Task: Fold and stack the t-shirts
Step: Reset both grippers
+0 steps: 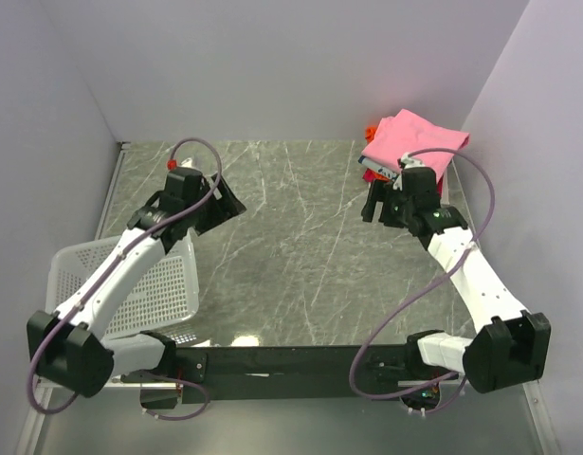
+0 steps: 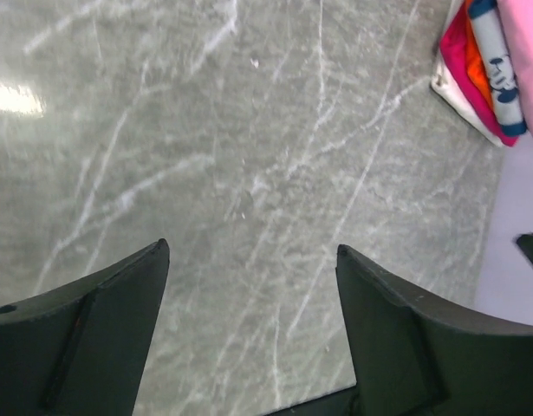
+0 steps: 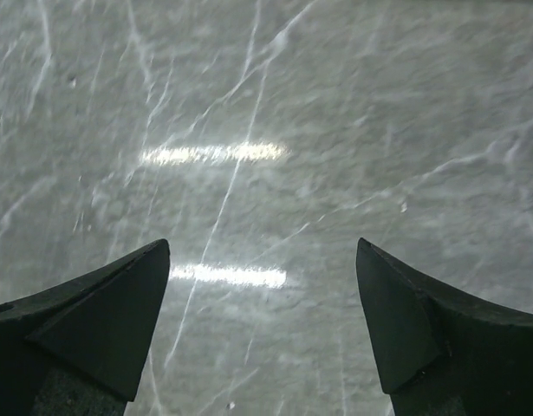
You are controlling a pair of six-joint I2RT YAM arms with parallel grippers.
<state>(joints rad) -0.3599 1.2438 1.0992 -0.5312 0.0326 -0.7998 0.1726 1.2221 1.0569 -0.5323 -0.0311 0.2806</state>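
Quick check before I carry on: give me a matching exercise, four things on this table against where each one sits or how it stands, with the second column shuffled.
Things
1. pink t-shirt
2. basket
3. left gripper
4. right gripper

Places or states
A. open, right next to the pile of folded t-shirts
B. on the near left part of the table
C. on top of the pile, in the far right corner
D. open, over the left half of the table, away from the pile

Pairs: 1-C, 2-B, 3-D, 4-A
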